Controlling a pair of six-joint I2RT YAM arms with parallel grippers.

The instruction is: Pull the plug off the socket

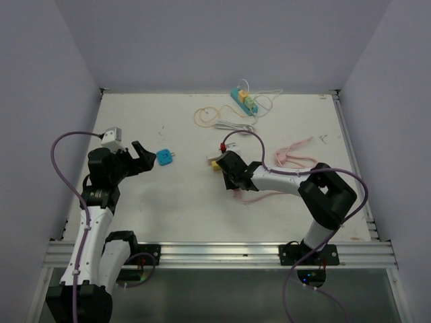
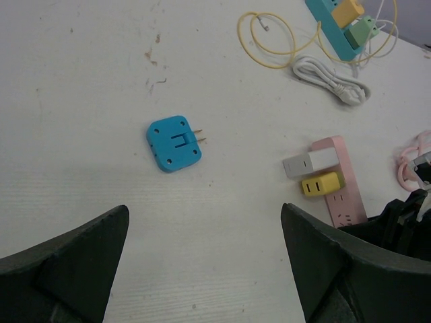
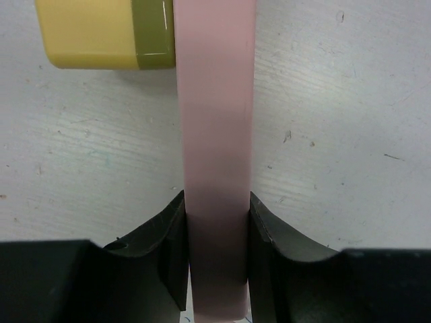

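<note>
**BRACED FOR THE PULL**

Mid-table, the strip [image 3: 214, 134], pink, is seen pinched across its width by the R claw [image 3: 215, 259], with both pads pressed flat on its long sides. A yellow plug [image 2: 321, 185] and a white plug [image 2: 308, 163] are seated just beside each other at the end away from that claw, sticking out to one side. The L claw [image 2: 202, 269] is held spread wide & empty over the table [image 2: 81, 101]. It is near a blue adapter [image 2: 174, 142] that lies loose, prongs bared, well apart from the strip.

Handling, as judged: the plugs are taken to be light, rigid plastic blocks w/ smooth, prob. slick faces. Little give is expected, and nothing fragile but the prongs. Resistance is likely to come from socket friction, not weight, so the strip, also light, would be dragged along unless pinned, as it is now.

A hold is best taken on a plug's two flat opposing sides, near mid-body, not on the rounded corners. The pull should be made straight along the prongs, away from the strip. Finger room between the two plugs looks tight, so the outer faces may be easier to reach. Which plug is meant can't be told.
</note>
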